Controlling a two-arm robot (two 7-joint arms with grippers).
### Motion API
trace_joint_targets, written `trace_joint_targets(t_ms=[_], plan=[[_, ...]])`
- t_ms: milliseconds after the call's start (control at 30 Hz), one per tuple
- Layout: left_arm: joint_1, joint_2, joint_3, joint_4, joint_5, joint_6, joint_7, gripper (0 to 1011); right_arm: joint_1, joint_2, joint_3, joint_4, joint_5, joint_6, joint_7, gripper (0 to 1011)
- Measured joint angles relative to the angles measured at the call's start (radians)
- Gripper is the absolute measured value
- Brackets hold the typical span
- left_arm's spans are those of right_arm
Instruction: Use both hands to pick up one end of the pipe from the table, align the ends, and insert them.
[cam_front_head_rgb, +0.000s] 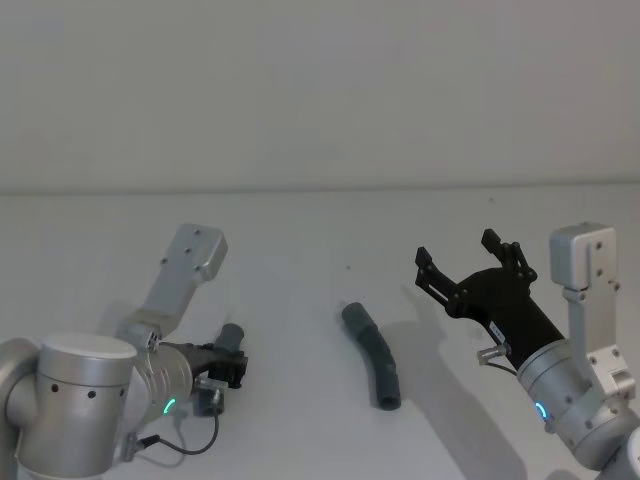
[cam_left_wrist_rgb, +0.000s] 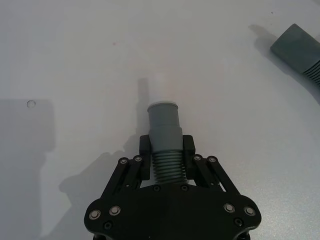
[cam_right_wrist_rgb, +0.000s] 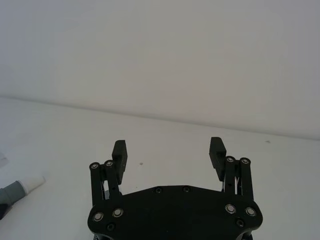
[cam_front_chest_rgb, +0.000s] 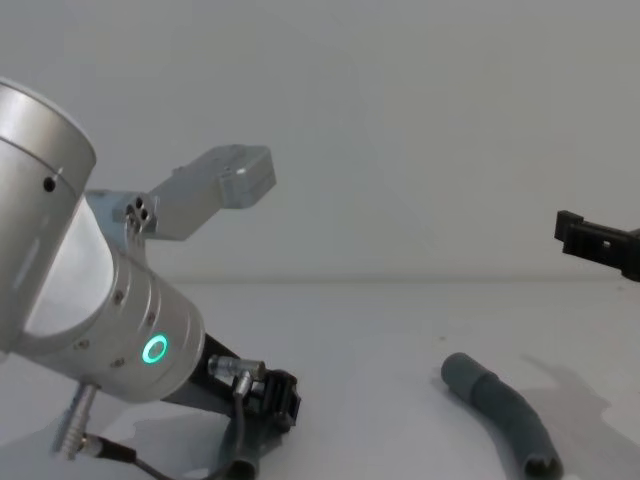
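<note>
Gripping the shorter pipe piece (cam_left_wrist_rgb: 164, 125) by its ribbed section, the left gripper (cam_left_wrist_rgb: 166, 147) sits low over the counter (cam_front_head_rgb: 300, 250), with the whitish plug tip (cam_left_wrist_rgb: 160, 90) jutting forward. The longer piece (cam_front_head_rgb: 374, 355) lies loose on the counter at its 3 o'clock. The right gripper (cam_front_head_rgb: 456, 250) hovers at 2 o'clock of that piece, jaws apart and empty. The second pickup appears to be in hand: the right gripper likely needs to descend and close on the longer piece before the ends can be aligned.
</note>
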Motion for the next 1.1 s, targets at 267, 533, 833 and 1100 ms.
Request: trace_joint_targets(t_ms=[267,533,833,1100], plan=[[0.0,0.0,0.0,0.0,0.0,0.0,0.0,336,0.0,0.0,0.0,0.0,0.0,0.0,0.0,1000],[0.0,0.0,0.0,0.0,0.0,0.0,0.0,336,0.0,0.0,0.0,0.0,0.0,0.0,0.0,1000],[0.0,0.0,0.0,0.0,0.0,0.0,0.0,336,0.0,0.0,0.0,0.0,0.0,0.0,0.0,1000],[0.0,0.0,0.0,0.0,0.0,0.0,0.0,336,0.0,0.0,0.0,0.0,0.0,0.0,0.0,1000]])
